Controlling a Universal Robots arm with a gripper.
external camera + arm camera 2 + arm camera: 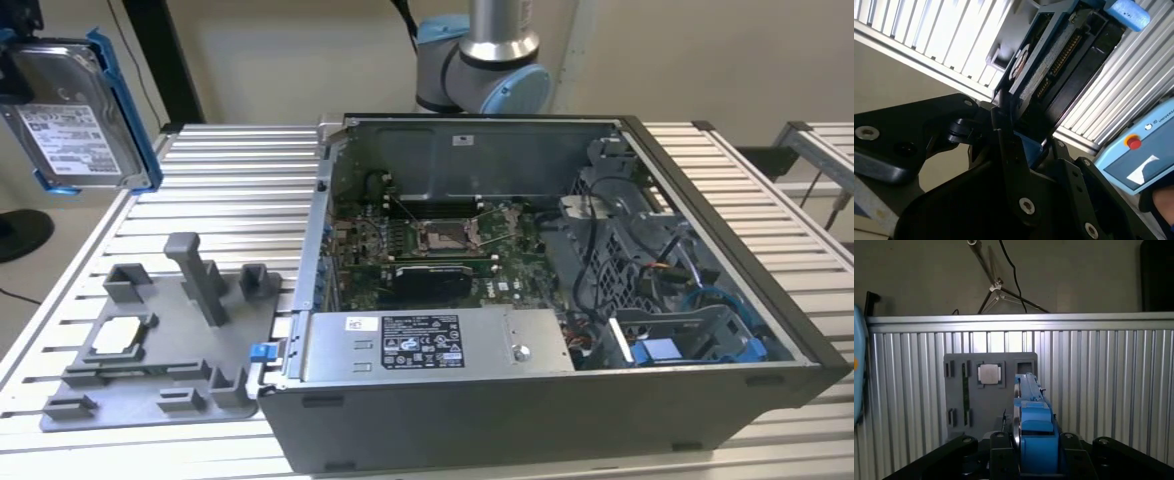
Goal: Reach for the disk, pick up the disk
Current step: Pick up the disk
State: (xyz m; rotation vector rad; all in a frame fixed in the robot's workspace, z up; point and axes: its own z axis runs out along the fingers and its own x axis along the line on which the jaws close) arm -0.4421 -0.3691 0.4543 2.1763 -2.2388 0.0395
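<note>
Disk (64, 120) sits clamped edge-on between the jaws of the gripper (1026, 442), long axis running straight out from them, well above the slatted table (227, 170).

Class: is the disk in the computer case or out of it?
Out: the disk is up in the air, apart from the open case, clamped in the gripper.

Airborne disk (67, 118) beside open case (534, 420)

Camera placement
Exterior view overlooks the ribbed table (227, 160); both wrist views peer along the disk (1029, 400) (1054, 60) onto it.
</note>
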